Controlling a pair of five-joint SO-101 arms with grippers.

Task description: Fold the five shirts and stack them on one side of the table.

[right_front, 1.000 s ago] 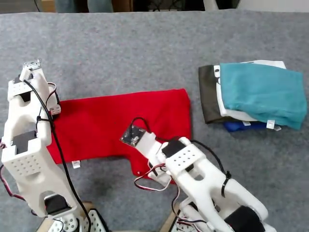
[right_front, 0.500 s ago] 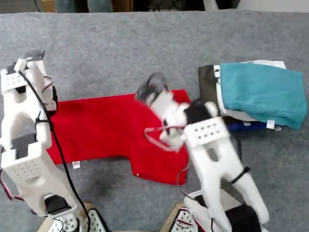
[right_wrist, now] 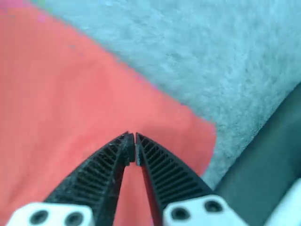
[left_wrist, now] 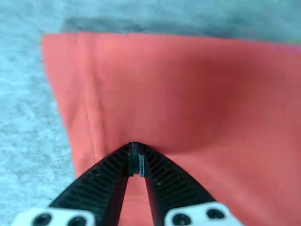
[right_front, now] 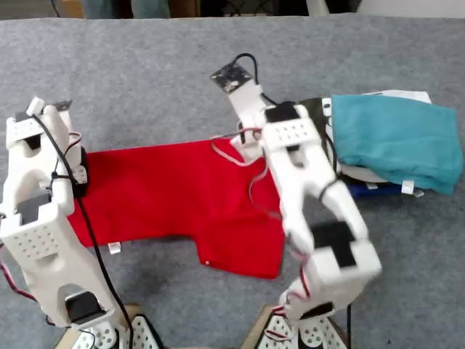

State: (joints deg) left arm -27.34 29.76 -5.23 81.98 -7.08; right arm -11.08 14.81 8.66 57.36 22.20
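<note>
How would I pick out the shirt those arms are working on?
On the grey table, look near the middle: a red shirt lies spread wide. The others, teal on top, sit folded in a pile at one side.

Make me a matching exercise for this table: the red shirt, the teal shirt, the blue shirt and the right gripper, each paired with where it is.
1. red shirt
2. teal shirt
3. blue shirt
4. right gripper

A. bottom of the stack
B. over the red shirt's corner nearest the stack
C. spread flat on the table
D. top of the stack

Pairs: 1-C, 2-D, 3-A, 4-B.
</note>
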